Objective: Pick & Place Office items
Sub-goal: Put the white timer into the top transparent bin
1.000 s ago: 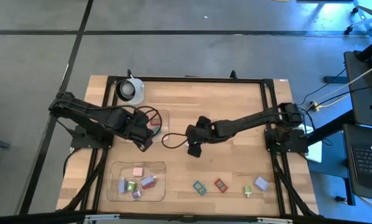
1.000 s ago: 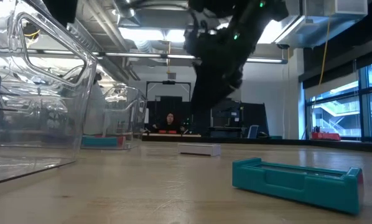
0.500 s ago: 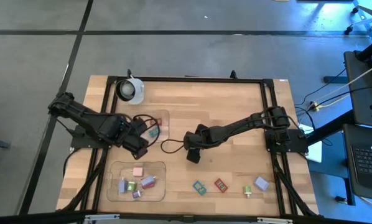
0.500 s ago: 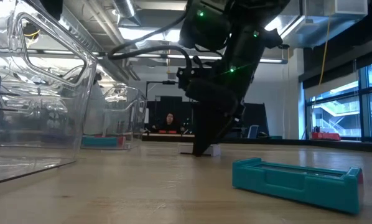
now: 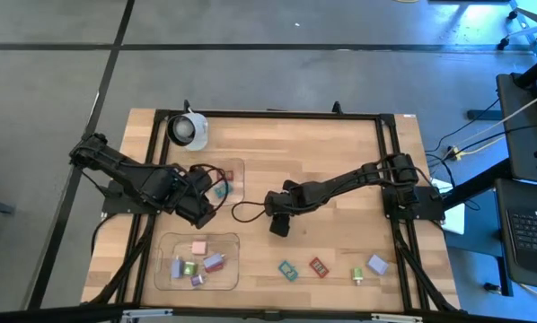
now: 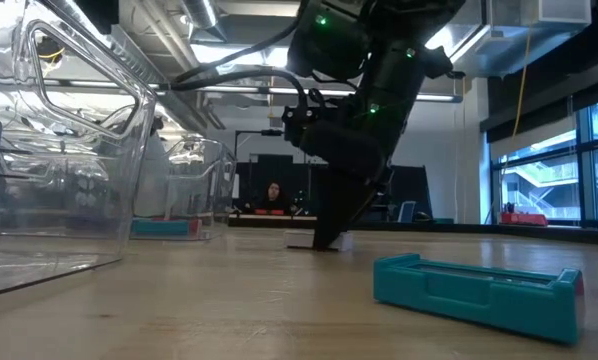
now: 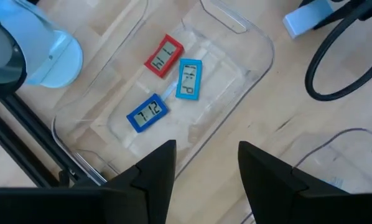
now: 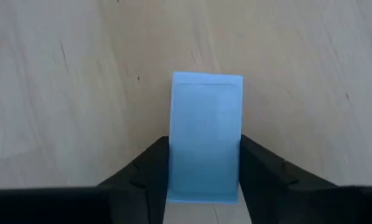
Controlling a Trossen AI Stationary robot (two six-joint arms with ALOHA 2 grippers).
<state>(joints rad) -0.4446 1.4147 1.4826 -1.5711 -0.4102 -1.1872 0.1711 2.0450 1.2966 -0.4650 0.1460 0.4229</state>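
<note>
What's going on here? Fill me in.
The right gripper is down at the middle of the table, its fingers against both sides of a light blue piece lying flat on the wood. The left gripper hangs open over a clear tray holding three small clock-like pieces.

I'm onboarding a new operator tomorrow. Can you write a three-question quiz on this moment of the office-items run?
1. True or false: the right gripper is closed on the light-blue flat rectangular piece.
2. How many small clock-like pieces lie in the clear shallow plastic tray under the left gripper? A two, B three, C five.
3. What colour is the round cup-like object at the table's far left corner?

Key: 1 true; 2 B; 3 white.
</note>
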